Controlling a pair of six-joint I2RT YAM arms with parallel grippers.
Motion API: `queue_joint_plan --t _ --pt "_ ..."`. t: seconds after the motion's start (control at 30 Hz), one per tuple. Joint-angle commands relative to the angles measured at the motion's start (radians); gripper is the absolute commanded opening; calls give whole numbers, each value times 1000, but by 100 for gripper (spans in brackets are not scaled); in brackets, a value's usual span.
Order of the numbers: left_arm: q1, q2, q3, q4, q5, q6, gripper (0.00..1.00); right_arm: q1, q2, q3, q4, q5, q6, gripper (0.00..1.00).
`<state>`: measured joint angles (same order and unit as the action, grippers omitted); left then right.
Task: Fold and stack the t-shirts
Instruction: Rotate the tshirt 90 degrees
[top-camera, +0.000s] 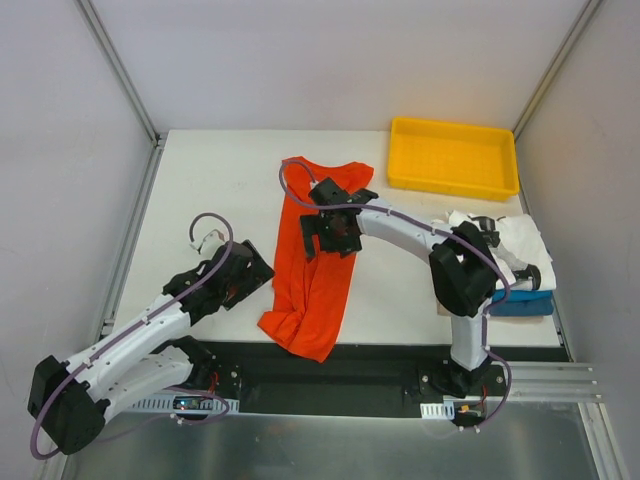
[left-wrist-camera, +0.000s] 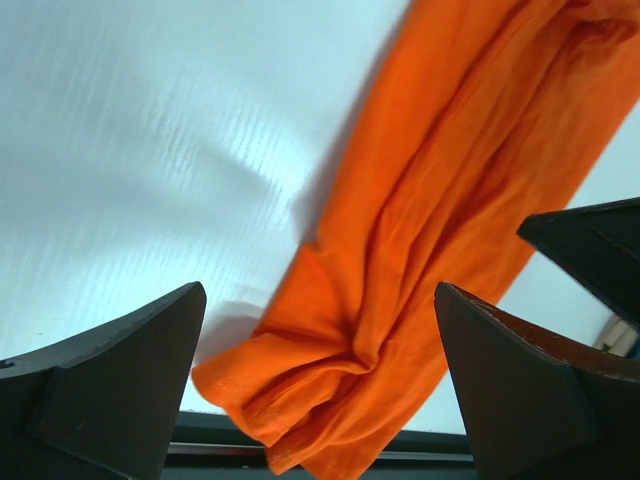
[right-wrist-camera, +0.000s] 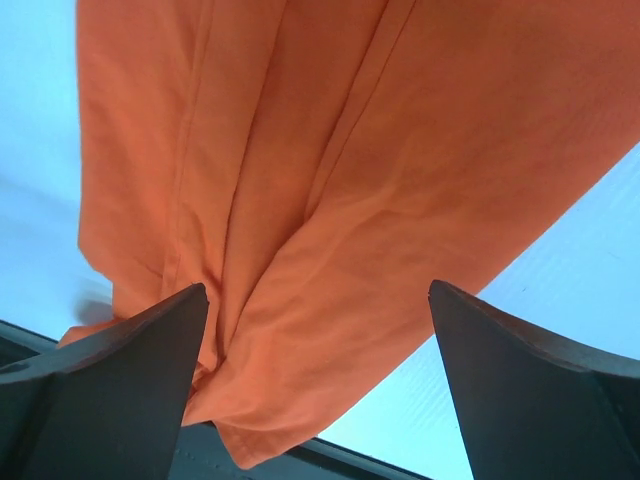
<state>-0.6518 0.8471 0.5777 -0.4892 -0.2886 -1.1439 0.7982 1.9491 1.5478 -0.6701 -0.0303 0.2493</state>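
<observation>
The orange-red t-shirt (top-camera: 303, 285) lies bunched in a long crumpled strip down the middle of the white table, its near end at the table's front edge. My right gripper (top-camera: 330, 235) hovers over the strip's middle, open and empty; in the right wrist view (right-wrist-camera: 318, 290) the orange cloth (right-wrist-camera: 350, 150) lies beneath the spread fingers. My left gripper (top-camera: 262, 272) is open and empty, just left of the shirt's lower part; in the left wrist view (left-wrist-camera: 320, 290) the shirt's rumpled near end (left-wrist-camera: 430, 200) lies ahead. A white t-shirt (top-camera: 505, 235) and a blue one (top-camera: 525, 303) lie at the right edge.
A yellow plastic tray (top-camera: 455, 155) stands at the back right. The right arm's elbow (top-camera: 462, 265) partly covers the white and blue shirts. The black base rail (top-camera: 340, 365) runs along the table's front edge. Enclosure walls stand on the left, back and right.
</observation>
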Motion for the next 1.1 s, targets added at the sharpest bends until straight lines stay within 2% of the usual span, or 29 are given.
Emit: queue_joint_plan --t 0.0,0.27,0.43,0.7,0.8,0.9,0.93,1.0,1.03,1.07 --pt "20 33 -12 -32 69 72 99 -17 57 -3 29 8 50 97" --pt "24 113 7 -23 94 95 99 -66 207 75 18 -13 31 97" --pt "27 129 11 -9 108 119 99 -135 298 181 -8 -14 8 97" --pt "27 161 -27 35 265 124 99 -183 387 422 -54 -78 -77 97" --pt "27 164 -55 72 354 121 99 -177 323 400 -46 -103 -84 97" --pt "27 159 -81 87 409 112 99 -159 180 281 -5 -94 -105 97" --pt "27 159 -94 101 423 107 98 -151 89 247 25 -88 -110 97" --pt "26 159 -108 118 450 101 92 -128 -13 128 56 -31 -116 97" --pt "26 162 -119 127 469 92 85 -122 -123 85 91 -4 -111 97" --pt "26 165 -125 135 482 89 82 -110 -178 -24 113 74 -91 97"
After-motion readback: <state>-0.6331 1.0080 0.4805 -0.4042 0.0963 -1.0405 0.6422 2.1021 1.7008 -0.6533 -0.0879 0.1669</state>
